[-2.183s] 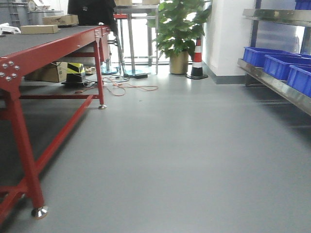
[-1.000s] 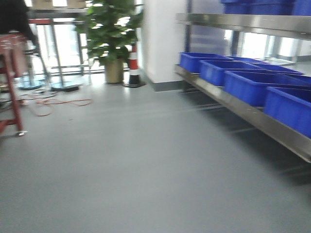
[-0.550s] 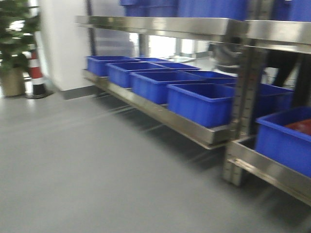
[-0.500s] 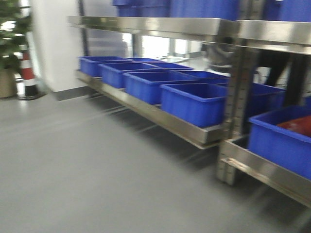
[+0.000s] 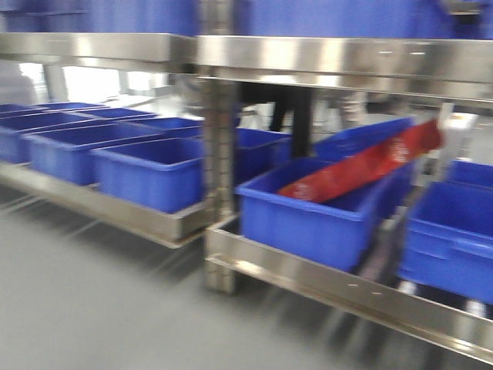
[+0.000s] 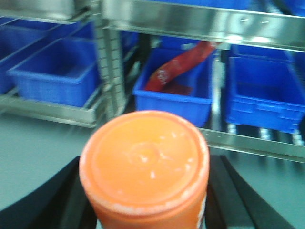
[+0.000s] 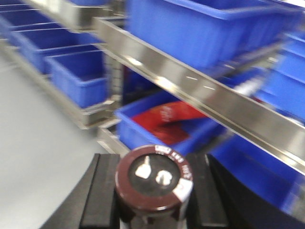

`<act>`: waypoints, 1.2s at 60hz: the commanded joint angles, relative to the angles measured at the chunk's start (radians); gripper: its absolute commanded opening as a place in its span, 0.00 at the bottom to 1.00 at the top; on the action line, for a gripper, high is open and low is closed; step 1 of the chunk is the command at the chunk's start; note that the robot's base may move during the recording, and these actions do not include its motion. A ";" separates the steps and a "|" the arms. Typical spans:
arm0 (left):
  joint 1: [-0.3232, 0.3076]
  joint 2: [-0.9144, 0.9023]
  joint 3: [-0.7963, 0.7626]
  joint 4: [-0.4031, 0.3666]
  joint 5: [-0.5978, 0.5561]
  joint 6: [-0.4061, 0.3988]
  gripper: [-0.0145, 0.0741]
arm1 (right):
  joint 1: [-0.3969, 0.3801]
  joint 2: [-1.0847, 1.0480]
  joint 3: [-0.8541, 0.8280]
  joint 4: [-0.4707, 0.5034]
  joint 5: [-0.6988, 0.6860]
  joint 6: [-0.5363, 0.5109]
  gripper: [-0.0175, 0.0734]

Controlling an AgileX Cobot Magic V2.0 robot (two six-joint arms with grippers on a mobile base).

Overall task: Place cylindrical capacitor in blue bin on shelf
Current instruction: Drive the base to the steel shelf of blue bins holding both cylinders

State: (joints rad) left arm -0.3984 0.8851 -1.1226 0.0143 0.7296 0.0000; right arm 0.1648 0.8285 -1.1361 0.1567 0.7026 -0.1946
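Observation:
The cylindrical capacitor [image 7: 155,180], dark brown with two silver terminals on its top face, stands upright between the black pads of my right gripper [image 7: 153,191], which is shut on it. My left gripper [image 6: 145,191] is shut on an orange cylindrical container [image 6: 144,164] seen end-on. The stainless-steel shelf [image 5: 323,285] fills the front view, with shiny rails and rows of blue bins. One blue bin [image 5: 308,216] straight ahead holds a red packet [image 5: 362,169]; the same bin [image 7: 157,129] shows beyond the capacitor in the right wrist view. Neither gripper shows in the front view.
More blue bins [image 5: 154,173] line the lower shelf to the left, and another [image 5: 451,231] sits to the right on roller tracks. An upright steel post [image 5: 219,154] divides the shelf bays. An upper rail [image 7: 200,88] overhangs the lower bins. Grey floor [image 5: 92,308] lies in front.
The front view has swung right, from the red table and plant to the shelf, and the shelf now stands closer. The bin with the red packet has come to the centre.

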 commanded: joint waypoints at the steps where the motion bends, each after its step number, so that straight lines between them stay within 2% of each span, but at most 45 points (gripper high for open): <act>1: -0.007 -0.005 -0.009 -0.004 -0.021 0.000 0.04 | 0.000 -0.002 -0.001 -0.005 -0.032 -0.006 0.01; 72: -0.007 -0.005 -0.009 -0.004 -0.021 0.000 0.04 | 0.000 -0.002 -0.001 -0.005 -0.032 -0.006 0.01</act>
State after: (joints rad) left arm -0.3984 0.8851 -1.1226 0.0124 0.7296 0.0000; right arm 0.1648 0.8285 -1.1361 0.1567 0.7026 -0.1946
